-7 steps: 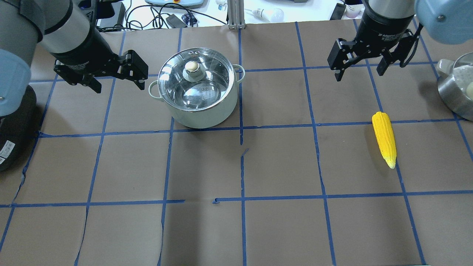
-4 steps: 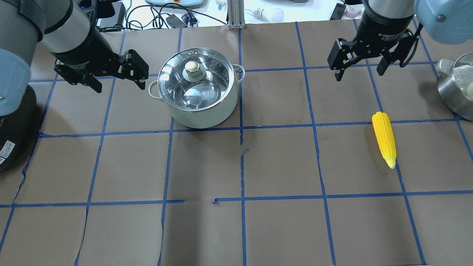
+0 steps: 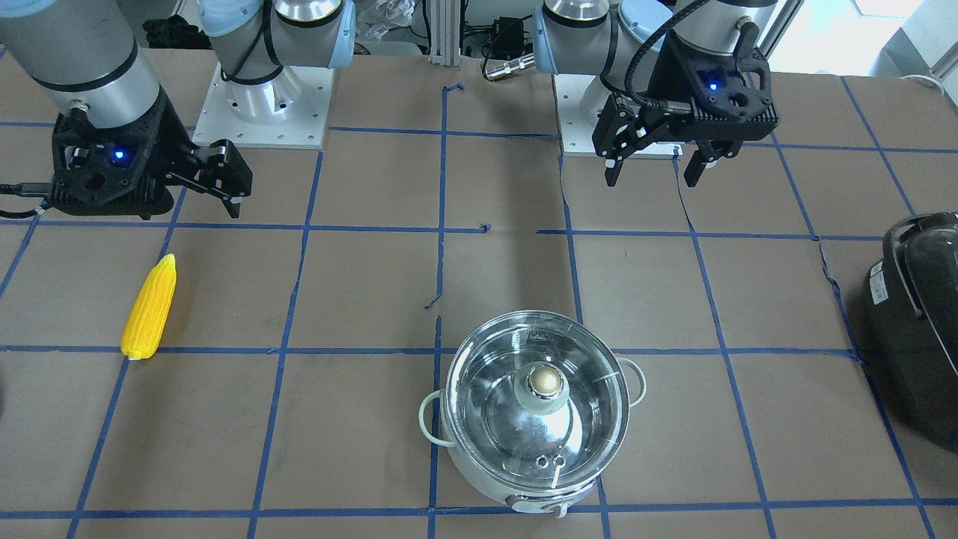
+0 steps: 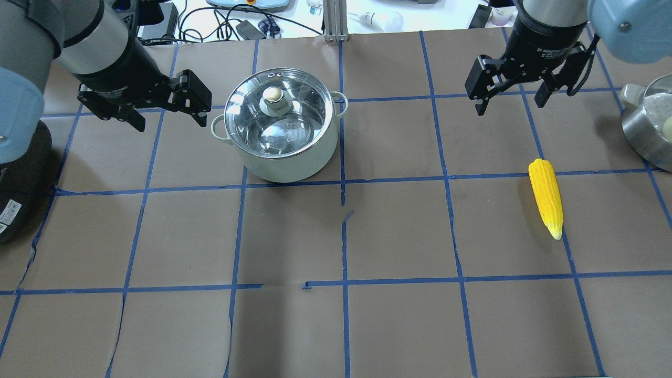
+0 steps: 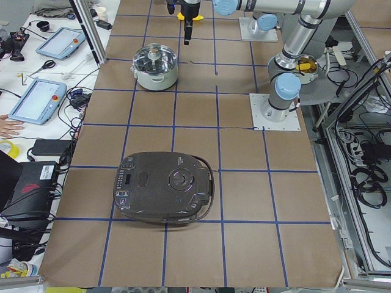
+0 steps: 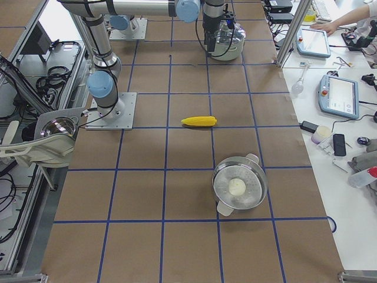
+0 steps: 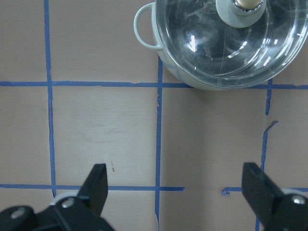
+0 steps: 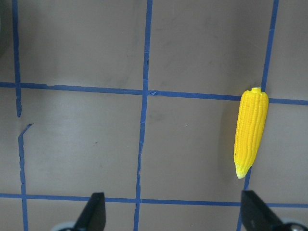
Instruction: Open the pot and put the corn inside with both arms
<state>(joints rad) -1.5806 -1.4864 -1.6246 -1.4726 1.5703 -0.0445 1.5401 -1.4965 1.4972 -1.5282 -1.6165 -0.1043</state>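
Yellow corn (image 4: 545,198) lies right of the middle of the bench (image 4: 399,325), the lidded pot (image 4: 281,126) toward its far edge. Left gripper (image 4: 170,125) and right gripper (image 4: 510,107) hang wide open, empty.

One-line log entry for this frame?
phase: pre-grasp | pot: lid on | corn: loose, not held | left gripper: open, empty, near pot | right gripper: open, empty, near corn

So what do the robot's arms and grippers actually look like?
Both arms are thick silver-grey tubes with light-blue caps at the joints. Each ends in a black two-finger gripper, the left gripper and the right gripper alike. A blue light glows on each black wrist housing, black cables loop beside the wrists, and white lettering marks the right gripper's body.
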